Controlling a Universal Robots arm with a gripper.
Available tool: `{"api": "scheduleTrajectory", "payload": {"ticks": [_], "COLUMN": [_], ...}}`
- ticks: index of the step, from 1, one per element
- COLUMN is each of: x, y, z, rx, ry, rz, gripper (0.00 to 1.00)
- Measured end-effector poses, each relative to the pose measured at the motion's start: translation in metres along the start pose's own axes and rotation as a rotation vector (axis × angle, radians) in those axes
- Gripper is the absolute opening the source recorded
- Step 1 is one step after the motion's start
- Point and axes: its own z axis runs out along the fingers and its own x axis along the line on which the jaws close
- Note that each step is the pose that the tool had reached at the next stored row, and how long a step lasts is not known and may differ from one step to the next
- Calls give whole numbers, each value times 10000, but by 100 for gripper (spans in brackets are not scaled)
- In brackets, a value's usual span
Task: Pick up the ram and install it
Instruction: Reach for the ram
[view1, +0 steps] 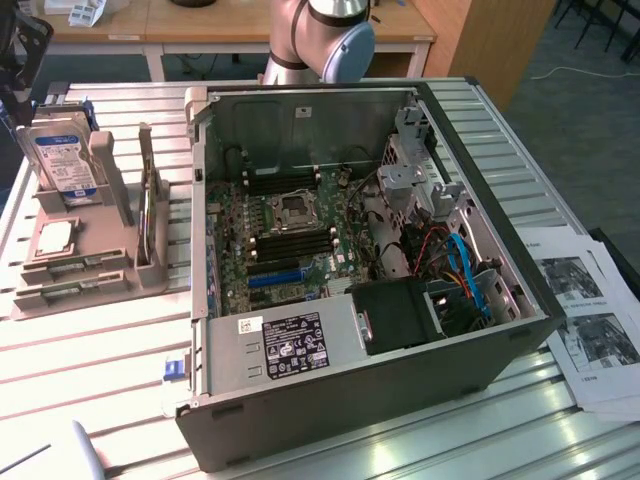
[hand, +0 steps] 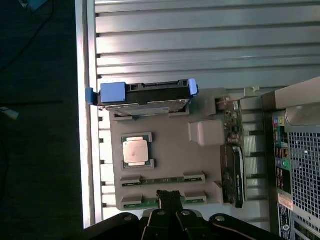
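Count: 1 arm, 1 claw, 1 open computer case, 1 grey tray, 1 hard drive, 1 processor, 2 memory sticks.

Layout: the tray sits on the slatted surface, just beside the case on the exterior view's left. The hard drive stands on edge at the tray's far end, and the processor lies flat in the middle. Both sticks stand on edge in parallel slots at the near end.

Task item: the ram occupies the slot farthest from the hard drive. The second stick lies in the next slot, toward the processor.

Claw: clenched, fingers pressed together, grasping nothing. In the wrist view its tips sit over the middle of the ram's length. Cannot tell whether they touch it.
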Motion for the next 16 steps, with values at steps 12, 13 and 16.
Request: {"api": "scheduleTrajectory", "payload": {"ticks": [12,13,16], "x": [6,6,6], "y": [82,83,84], "z": [12,12,12], "rx": [0,0,0], "ry": [0,0,1], "rz": [-10,-11,-11], "gripper": [10,10,10]}}
